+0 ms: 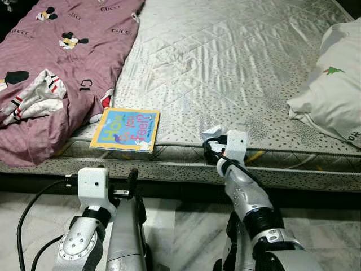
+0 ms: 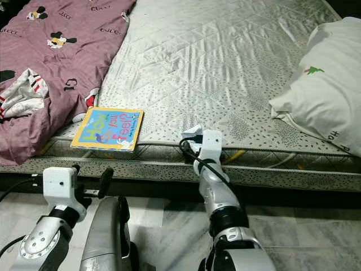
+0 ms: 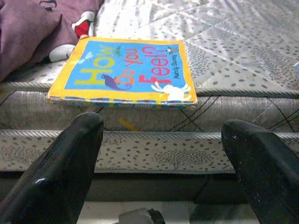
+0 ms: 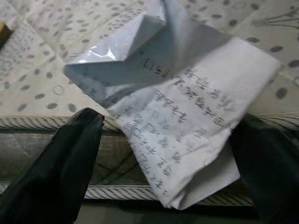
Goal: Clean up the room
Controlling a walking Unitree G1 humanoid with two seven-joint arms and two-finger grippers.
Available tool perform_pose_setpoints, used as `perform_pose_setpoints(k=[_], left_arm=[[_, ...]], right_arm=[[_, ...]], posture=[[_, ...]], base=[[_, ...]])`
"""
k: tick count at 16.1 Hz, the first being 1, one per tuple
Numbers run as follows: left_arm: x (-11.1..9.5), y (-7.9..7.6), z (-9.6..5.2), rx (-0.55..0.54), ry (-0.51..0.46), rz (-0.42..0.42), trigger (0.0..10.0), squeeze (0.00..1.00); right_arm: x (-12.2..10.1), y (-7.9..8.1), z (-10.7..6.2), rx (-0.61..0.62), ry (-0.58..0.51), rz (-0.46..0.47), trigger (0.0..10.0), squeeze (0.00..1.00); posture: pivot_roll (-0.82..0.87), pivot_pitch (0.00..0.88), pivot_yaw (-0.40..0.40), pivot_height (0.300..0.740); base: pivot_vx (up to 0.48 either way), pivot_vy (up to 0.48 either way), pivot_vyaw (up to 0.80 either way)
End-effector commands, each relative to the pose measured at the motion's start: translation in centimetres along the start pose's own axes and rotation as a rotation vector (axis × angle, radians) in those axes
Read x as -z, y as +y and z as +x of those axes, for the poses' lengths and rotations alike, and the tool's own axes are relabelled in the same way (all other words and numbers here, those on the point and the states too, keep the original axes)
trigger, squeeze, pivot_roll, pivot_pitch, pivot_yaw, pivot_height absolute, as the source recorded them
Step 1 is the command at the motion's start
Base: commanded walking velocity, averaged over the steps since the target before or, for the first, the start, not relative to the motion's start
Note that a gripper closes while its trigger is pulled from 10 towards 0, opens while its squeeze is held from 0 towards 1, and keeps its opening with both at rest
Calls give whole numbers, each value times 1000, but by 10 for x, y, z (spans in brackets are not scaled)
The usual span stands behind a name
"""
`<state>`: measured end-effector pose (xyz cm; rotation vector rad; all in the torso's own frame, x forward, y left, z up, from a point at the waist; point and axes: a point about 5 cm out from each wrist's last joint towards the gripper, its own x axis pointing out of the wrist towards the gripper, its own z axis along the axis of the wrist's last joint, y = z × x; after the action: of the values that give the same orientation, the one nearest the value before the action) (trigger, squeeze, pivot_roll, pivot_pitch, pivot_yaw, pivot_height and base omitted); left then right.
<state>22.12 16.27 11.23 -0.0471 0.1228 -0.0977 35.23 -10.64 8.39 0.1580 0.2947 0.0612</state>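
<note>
From the head, the right gripper [image 1: 217,140] reaches the mattress [image 1: 237,68] edge, crumpled paper [image 1: 212,134] at its tips; the left gripper [image 1: 132,183] waits lower, below the book [image 1: 125,129]. The right wrist view shows the fingers [image 4: 60,163] spread wide around the paper [image 4: 187,116]: best advance slightly, then close mid-sheet. The left wrist view shows its fingers [image 3: 60,163] wide, short of the book [image 3: 126,70].

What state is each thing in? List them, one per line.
Book: closed, flat at the mattress edge.
Paper: crumpled, at the mattress edge, between the open fingers of the right tool.
Left tool: open, empty, below the book.
Blanket: rumpled.
Pillow: lying on the mattress.
</note>
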Motion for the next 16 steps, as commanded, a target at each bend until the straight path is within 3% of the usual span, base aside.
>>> perform_pose_setpoints(k=[1, 16], left_arm=[[3, 2, 0, -9, 20, 5, 10000, 0], [2, 4, 5, -34, 12, 19, 10000, 0]], right_arm=[[1, 5, 1, -19, 5, 19, 0, 0], [2, 7, 3, -5, 8, 37, 0, 0]], posture=[[192, 174, 27, 521], [194, 172, 21, 521]], base=[[0, 0, 0], [0, 0, 0]])
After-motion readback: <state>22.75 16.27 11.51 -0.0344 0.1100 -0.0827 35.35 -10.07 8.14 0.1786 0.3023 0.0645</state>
